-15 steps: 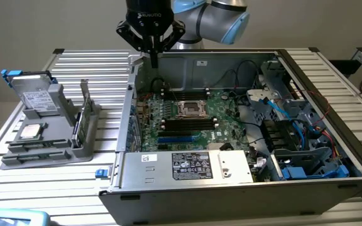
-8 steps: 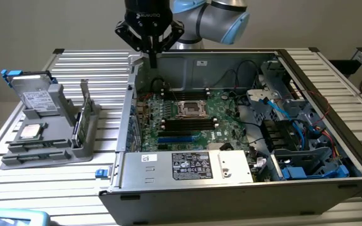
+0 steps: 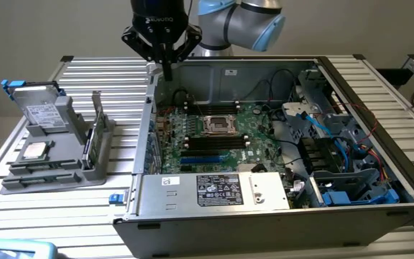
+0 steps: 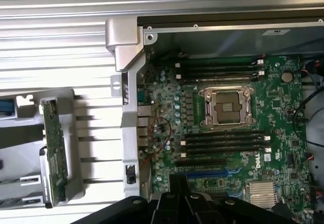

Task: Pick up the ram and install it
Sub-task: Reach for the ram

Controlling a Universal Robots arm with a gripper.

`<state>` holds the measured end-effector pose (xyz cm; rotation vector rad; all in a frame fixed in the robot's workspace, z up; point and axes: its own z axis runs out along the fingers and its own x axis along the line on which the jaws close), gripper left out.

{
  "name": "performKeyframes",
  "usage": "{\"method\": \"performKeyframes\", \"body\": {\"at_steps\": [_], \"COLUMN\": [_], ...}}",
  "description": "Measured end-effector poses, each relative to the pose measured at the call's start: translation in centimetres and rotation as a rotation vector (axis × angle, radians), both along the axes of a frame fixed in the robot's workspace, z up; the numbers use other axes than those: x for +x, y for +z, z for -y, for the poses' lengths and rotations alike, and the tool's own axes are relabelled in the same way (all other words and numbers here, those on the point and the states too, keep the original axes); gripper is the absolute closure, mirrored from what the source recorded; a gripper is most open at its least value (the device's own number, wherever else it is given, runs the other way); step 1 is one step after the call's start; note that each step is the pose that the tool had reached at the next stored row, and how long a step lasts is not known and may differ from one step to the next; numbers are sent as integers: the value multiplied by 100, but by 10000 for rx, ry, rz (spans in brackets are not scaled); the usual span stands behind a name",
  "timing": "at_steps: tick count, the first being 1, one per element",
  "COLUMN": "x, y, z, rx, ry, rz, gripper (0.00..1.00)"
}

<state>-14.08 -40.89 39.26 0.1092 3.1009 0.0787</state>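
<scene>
In the exterior view, the tool is held up high over the far corner of the open computer case, toward the exterior view's left. Its fingers are drawn close together into a narrow tip, and nothing is seen between them. The case is set on a silver slatted counter. The green motherboard is seen inside the case, with long black slots on it. A grey holder is placed on the counter at the exterior view's left, just beside the case. A silver drive is stood up in it. Thin green boards are stood on edge in the side of the holder nearest the case, but they cannot be told apart here.

In the wrist view, the dark body of the tool is seen over the motherboard, near the black slots and a blue slot. The ram is seen as a long, thin green stick. It is stood in the grey holder, outside the case and well apart from the tool. The black slots are seen on both sides of the square metal socket, and no green stick is seen in them.
</scene>
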Motion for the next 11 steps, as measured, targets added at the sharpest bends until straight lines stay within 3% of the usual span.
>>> {"method": "performKeyframes", "body": {"at_steps": [7,11], "x": [-213,-311], "y": [0,0], "z": [74,92], "rx": [-33,-56], "ry": [1,2], "rz": [19,-60], "gripper": [89,89]}}
